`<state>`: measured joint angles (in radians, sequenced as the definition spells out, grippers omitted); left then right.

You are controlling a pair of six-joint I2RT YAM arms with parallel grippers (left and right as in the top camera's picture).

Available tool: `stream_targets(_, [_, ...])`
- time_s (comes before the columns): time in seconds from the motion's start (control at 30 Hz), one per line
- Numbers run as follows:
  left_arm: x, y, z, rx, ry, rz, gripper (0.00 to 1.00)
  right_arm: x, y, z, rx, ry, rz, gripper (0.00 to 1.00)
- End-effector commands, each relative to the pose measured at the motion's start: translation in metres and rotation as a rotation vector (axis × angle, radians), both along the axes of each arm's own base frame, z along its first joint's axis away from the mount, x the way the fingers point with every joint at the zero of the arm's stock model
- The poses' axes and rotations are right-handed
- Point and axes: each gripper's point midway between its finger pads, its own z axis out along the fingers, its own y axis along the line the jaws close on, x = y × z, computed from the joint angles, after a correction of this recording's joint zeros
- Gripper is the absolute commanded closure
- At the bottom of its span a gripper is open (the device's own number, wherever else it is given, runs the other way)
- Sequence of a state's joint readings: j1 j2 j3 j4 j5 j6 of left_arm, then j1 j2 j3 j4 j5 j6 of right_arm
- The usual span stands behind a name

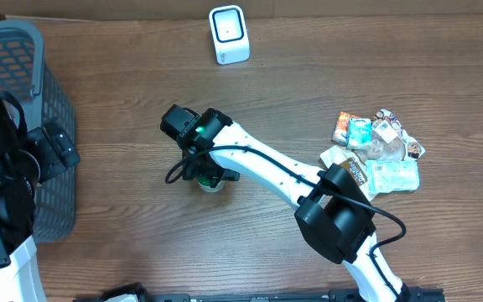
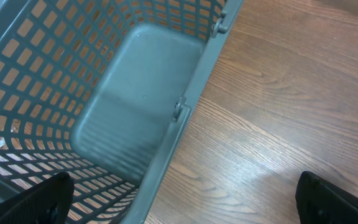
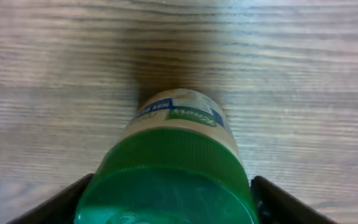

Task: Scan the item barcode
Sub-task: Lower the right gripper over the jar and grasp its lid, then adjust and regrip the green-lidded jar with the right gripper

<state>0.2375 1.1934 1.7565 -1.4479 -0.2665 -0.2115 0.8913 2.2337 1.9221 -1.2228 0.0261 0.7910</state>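
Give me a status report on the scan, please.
Left gripper open by basket. Right gripper astride jar, grip unclear. Jar upright on table, nothing between it and scanner.

We find the basket (image 1: 53,92) at the table's (image 1: 124,252) left edge and the scanner (image 1: 229,33) at the back. The jar (image 3: 176,121) stands mid-table under the right gripper (image 1: 208,174), with packets (image 1: 377,151) heaped well to its right.
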Motion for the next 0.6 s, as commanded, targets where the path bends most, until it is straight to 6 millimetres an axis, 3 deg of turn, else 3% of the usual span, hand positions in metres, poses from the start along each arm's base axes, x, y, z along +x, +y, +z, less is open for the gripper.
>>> stream_targets(0.0, [-0.002,0.002,0.007,0.001,-0.028,0.026,0.00,0.000,-0.002,-0.001,-0.021,-0.014,0.206,0.35])
stream_targets(0.2, [-0.002,0.002,0.007,0.001,-0.027,0.026,0.00,-0.001,-0.003,-0.001,-0.046,-0.033,0.559,0.33])
stream_targets(0.23, [-0.002,0.002,0.007,0.001,-0.028,0.026,0.00,-0.004,-0.007,-0.001,-0.068,-0.028,0.772,0.30])
stream_targets(0.33, [-0.002,0.002,0.007,0.001,-0.028,0.026,0.00,-0.010,-0.015,-0.002,-0.100,-0.004,1.085,0.28])
stream_targets(0.57, [-0.002,0.002,0.007,0.001,-0.028,0.026,0.00,-0.010,-0.020,-0.002,-0.119,-0.011,1.581,0.26])
